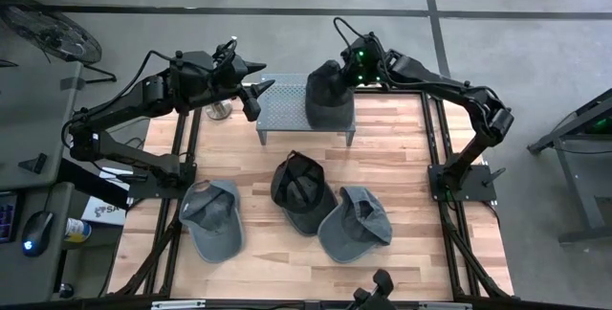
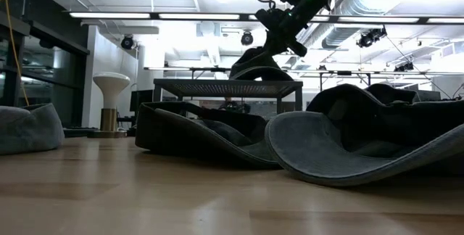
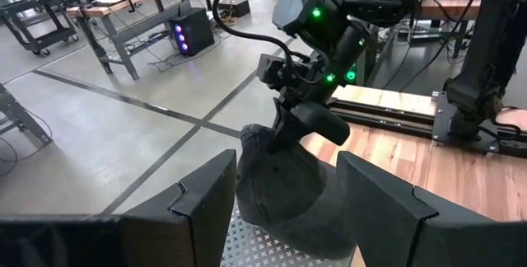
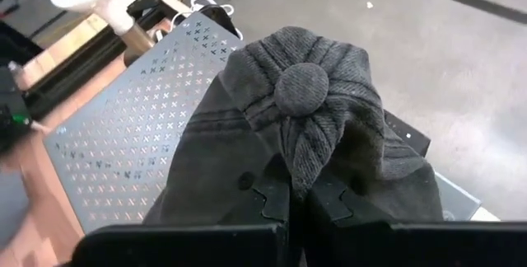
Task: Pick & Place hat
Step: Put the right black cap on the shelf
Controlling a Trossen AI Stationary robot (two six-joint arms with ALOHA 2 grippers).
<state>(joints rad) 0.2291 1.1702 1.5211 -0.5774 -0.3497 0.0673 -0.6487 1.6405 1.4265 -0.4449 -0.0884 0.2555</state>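
Observation:
A dark grey hat (image 4: 300, 90) sits over the right part of a perforated metal stand (image 1: 282, 107) at the table's far middle, with my right gripper (image 4: 298, 197) shut on its crown. In the low view the hat's lower edge (image 2: 252, 75) reaches the stand's top. My left gripper (image 1: 256, 95) hovers open at the stand's left end, its fingers (image 3: 206, 205) empty and pointing toward the hat (image 3: 280, 185). On the wooden table, nearer the front, lie a grey hat (image 1: 212, 219), a black hat (image 1: 301, 190) and another grey hat (image 1: 356, 224). My right gripper pinches a gathered fold of the crown's cloth (image 4: 298, 156), just below the top button (image 4: 301, 88), between its two fingers (image 4: 272, 193). The fingers come slanting down from the table's far right. The hat hangs below them, crown up, its lower edge at the stand's top.
A white mushroom-shaped object (image 2: 110, 90) stands by the stand's left end, below my left arm. The three loose hats fill the table's middle and near part. Bare wood (image 1: 402, 143) shows to the right of the stand and along the front edge.

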